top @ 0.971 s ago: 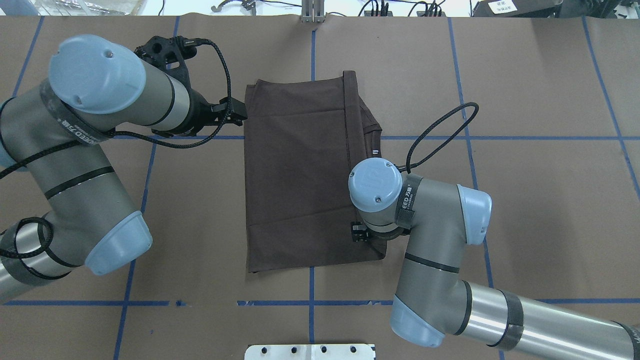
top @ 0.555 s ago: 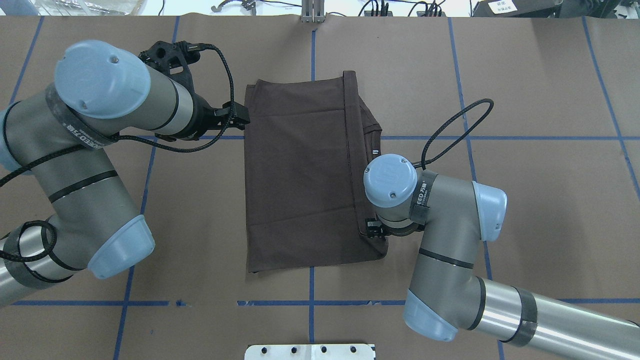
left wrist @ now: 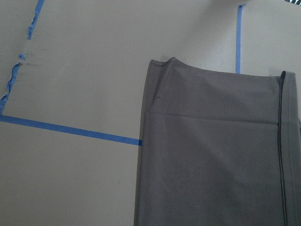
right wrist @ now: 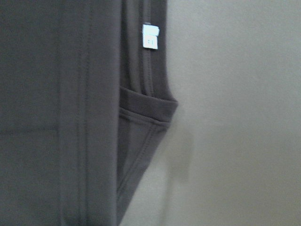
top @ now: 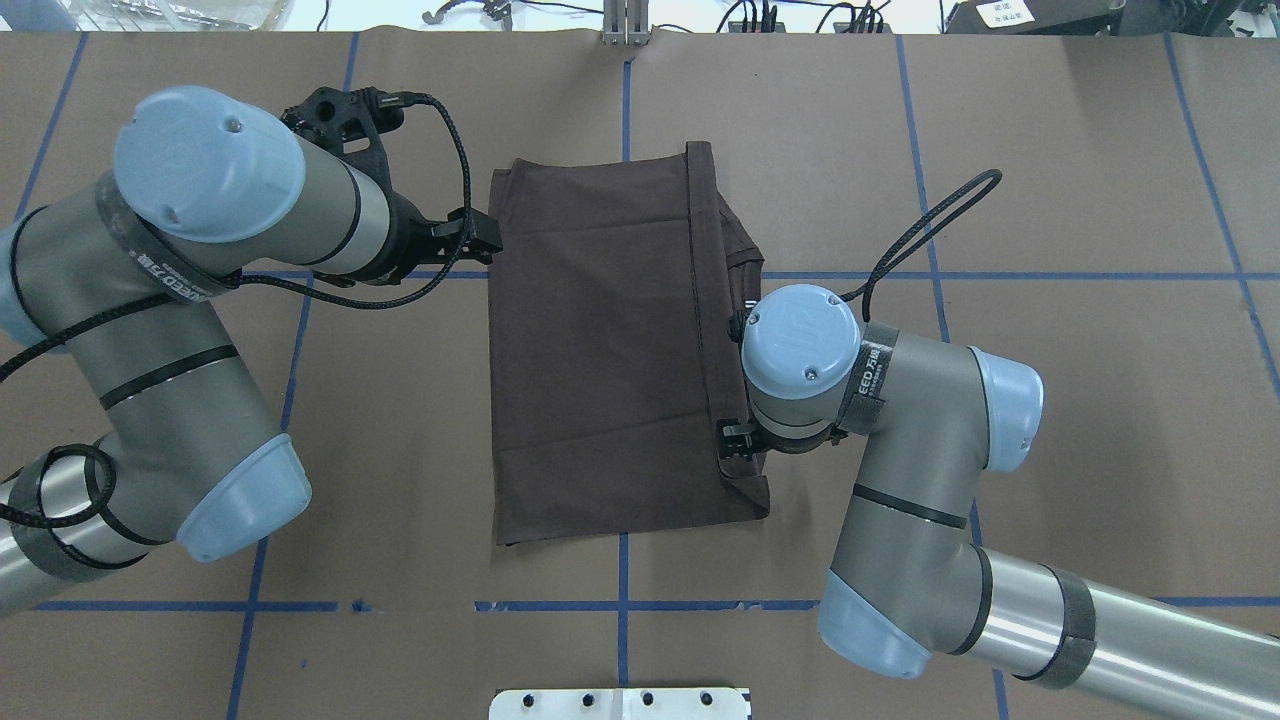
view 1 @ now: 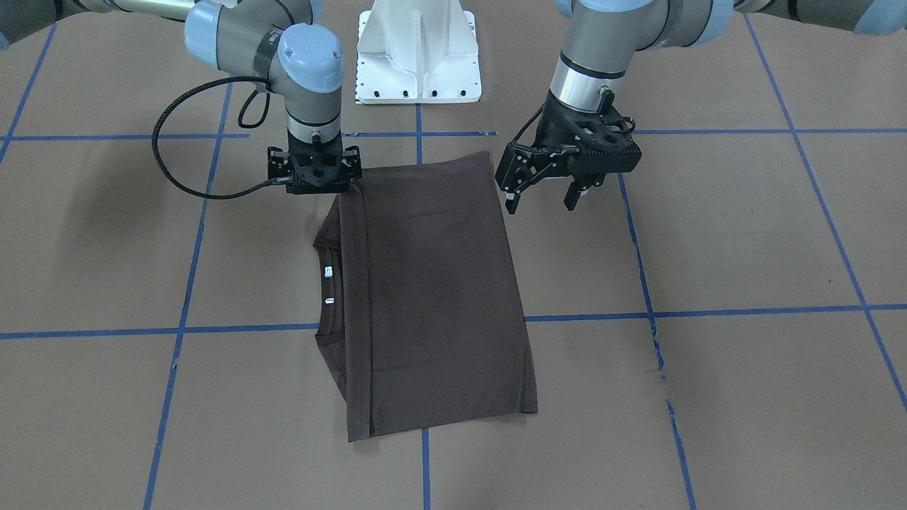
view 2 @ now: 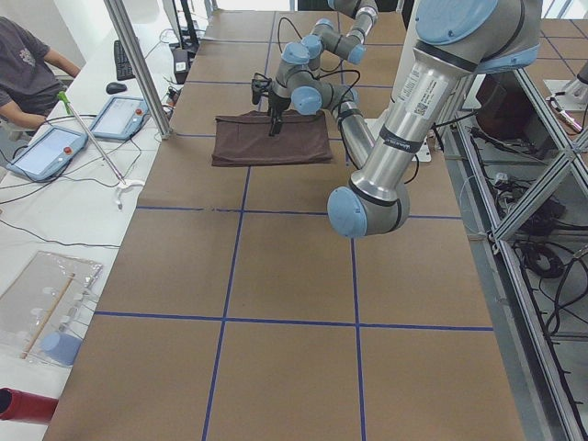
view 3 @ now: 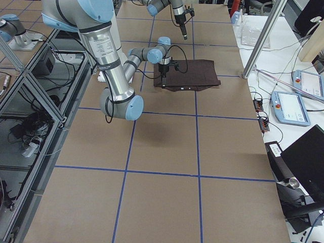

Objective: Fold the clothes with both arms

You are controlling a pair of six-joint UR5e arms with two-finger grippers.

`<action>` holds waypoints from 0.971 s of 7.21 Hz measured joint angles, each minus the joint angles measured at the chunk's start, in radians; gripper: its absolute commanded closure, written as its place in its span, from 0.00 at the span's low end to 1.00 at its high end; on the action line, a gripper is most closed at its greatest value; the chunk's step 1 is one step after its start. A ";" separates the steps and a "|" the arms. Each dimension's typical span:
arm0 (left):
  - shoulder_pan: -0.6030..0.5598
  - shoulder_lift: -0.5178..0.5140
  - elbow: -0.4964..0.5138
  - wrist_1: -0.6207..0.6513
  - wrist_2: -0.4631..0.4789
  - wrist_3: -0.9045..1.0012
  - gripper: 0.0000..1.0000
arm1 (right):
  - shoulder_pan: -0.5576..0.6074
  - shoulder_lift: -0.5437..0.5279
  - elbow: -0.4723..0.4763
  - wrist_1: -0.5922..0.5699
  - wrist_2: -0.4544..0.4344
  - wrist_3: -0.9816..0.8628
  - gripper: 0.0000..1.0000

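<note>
While the brown T-shirt (view 1: pixel 432 283) lies in a smooth rectangle, left tool (view 1: pixel 541 203) gapes, right tool (view 1: pixel 314 180) too.

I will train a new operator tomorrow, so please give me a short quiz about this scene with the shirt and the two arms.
1. True or false: the shirt hangs in the air between the two arms.
2. Which arm's jaws stand plainly open beside the shirt's edge? A. the left arm B. the right arm C. both
3. How many white labels show at the collar in the front-facing view?

Key: 1. False: it lies folded on the table. 2. C. 3. Two.
</note>
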 measured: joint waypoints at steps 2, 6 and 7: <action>0.000 0.007 0.001 0.000 0.000 0.004 0.00 | -0.008 0.007 -0.003 0.079 -0.003 -0.015 0.00; 0.000 0.015 0.004 -0.011 0.000 0.007 0.00 | -0.059 0.007 -0.037 0.096 -0.038 -0.054 0.00; 0.000 0.016 0.004 -0.015 0.000 0.007 0.00 | -0.065 0.007 -0.048 0.096 -0.043 -0.055 0.00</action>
